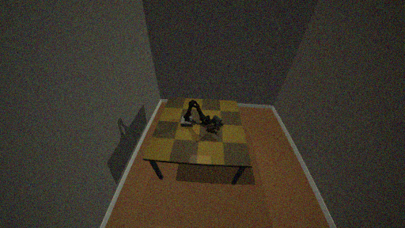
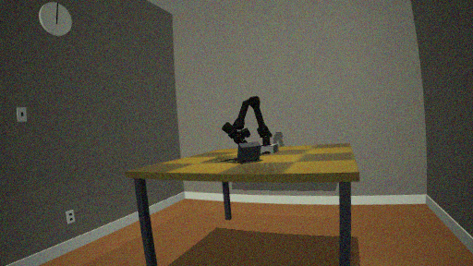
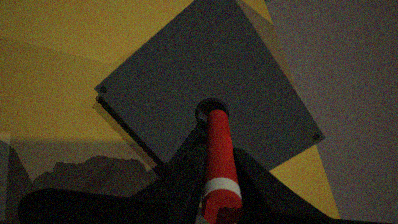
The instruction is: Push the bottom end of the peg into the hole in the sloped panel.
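A red round peg [image 3: 220, 162] with a white band extends away from the wrist camera. My gripper [image 3: 218, 154] [image 2: 239, 140] is shut on the peg, with dark fingers on both sides of it. The dark grey sloped panel [image 3: 200, 55] [image 2: 249, 153] has one round hole [image 3: 203, 107]. In the wrist view the peg's far end overlaps the right and lower part of the hole; the hole's upper and left rim shows beside it. Whether the tip is inside the hole or just in front of its mouth cannot be told. In the exterior view the gripper is just above the panel block.
The table [image 1: 186, 150] [image 2: 319, 163] has a yellow and grey checkered top. The arm's light base [image 2: 270, 149] [image 1: 186, 123] stands behind the panel in the exterior view. A shadow of the arm falls on the table left of the panel in the wrist view.
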You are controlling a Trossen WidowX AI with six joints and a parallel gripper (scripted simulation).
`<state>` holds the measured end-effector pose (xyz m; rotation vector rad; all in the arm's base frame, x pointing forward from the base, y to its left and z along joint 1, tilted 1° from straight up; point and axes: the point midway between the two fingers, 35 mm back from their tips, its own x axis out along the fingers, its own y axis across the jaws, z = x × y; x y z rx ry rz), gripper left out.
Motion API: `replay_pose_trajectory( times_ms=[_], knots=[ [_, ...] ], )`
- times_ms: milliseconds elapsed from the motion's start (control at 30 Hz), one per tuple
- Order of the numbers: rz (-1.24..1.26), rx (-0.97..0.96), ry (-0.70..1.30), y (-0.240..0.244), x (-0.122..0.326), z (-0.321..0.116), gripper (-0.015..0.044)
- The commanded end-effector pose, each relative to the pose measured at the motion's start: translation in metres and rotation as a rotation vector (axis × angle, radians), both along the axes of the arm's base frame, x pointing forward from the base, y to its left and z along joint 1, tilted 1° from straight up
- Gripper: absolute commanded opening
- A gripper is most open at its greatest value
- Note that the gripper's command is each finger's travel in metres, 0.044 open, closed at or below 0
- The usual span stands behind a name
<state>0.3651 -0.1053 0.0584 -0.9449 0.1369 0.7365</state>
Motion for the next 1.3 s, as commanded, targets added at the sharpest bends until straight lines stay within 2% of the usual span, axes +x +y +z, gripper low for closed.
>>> replay_pose_trajectory(
  times_ms=[0,1267],
  knots=[
    [0.002,-0.002,-0.001,-0.0001,-0.0001,0.0002,0.0],
    [0.002,-0.001,-0.002,0.0078,0.0056,-0.0097,0.0]
  ],
)
